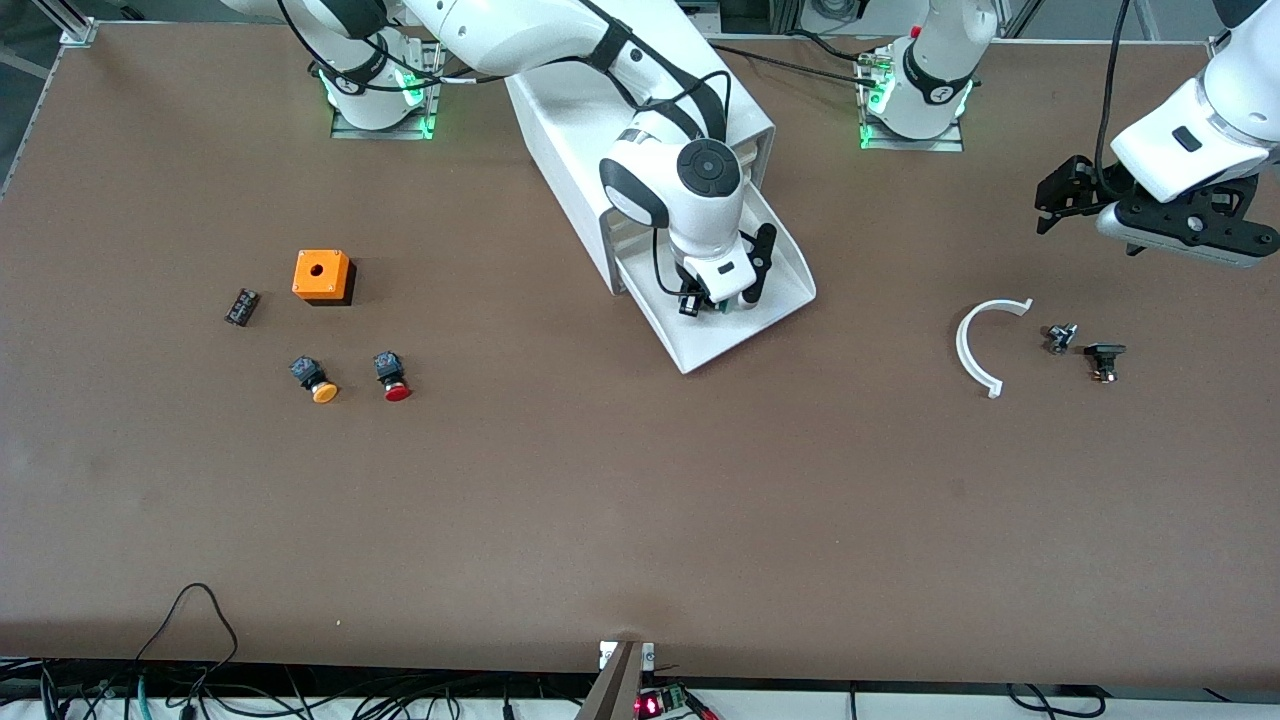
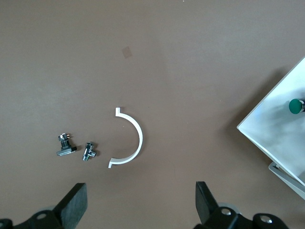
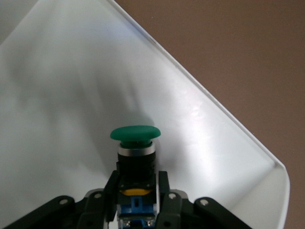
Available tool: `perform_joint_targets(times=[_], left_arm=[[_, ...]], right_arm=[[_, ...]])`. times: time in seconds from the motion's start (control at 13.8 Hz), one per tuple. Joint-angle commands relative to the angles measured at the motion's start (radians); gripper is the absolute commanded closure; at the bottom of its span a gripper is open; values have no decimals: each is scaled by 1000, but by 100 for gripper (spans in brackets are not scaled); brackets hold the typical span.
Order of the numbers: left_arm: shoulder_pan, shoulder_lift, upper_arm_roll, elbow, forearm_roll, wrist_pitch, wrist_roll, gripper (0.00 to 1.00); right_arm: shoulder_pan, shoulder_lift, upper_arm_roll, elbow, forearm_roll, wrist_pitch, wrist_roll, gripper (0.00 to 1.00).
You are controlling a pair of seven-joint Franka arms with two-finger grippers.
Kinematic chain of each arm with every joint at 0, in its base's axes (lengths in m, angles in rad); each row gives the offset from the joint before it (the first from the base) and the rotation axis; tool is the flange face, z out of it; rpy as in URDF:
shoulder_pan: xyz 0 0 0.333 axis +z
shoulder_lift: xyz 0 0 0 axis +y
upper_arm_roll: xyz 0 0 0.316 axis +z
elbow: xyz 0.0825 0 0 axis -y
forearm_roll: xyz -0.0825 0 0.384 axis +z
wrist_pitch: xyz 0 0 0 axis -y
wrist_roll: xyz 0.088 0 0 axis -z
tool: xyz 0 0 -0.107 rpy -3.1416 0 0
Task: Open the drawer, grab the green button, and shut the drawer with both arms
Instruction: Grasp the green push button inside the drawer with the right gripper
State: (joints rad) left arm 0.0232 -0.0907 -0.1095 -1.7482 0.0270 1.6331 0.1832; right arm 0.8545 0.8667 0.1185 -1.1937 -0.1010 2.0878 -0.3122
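Observation:
The drawer [image 1: 700,352] of the white cabinet [image 1: 560,130] is pulled out toward the front camera. My right gripper [image 1: 722,303] reaches down into it and is shut on the black body of the green-capped button [image 3: 136,136]. In the right wrist view the fingers [image 3: 113,183] clamp the body from both sides over the drawer's white floor [image 3: 71,95]. I cannot tell whether the button touches the floor. My left gripper [image 1: 1062,192] is open and empty, up in the air at the left arm's end of the table. The left wrist view shows the drawer's corner [image 2: 274,131] and the button [image 2: 296,106].
A white arc piece [image 1: 975,345] and two small metal fittings [image 1: 1060,338] [image 1: 1104,360] lie under my left gripper [image 2: 140,195]. At the right arm's end lie an orange box [image 1: 322,275], an orange-capped button [image 1: 316,380], a red-capped button [image 1: 392,376] and a small black part [image 1: 241,306].

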Motion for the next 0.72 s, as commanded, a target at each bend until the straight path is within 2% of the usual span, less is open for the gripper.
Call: perform_joint_targets(times=[0.0,0.22,0.36,0.51,0.65], left_arm=[[1,9,-13,29,10,-18,-34,0],[1,8,-16,30,8,-19,-39,0],[1,9,-15,30,8,-19,-39,0],[1,11,-13,30,8,-19,-39,0],[1,14,-12,30,-9,-18,-38,0]], right_arm=[[17,9,7,25,-29,-9,41,80],[63,-11,4,48,-31,-9,207,83],[66,-70,0,54,-31,-18,254,83],[45,-129,-20,54,-23,-47,254,83],[-40,-146,-26,71,9,-52,255,83]])
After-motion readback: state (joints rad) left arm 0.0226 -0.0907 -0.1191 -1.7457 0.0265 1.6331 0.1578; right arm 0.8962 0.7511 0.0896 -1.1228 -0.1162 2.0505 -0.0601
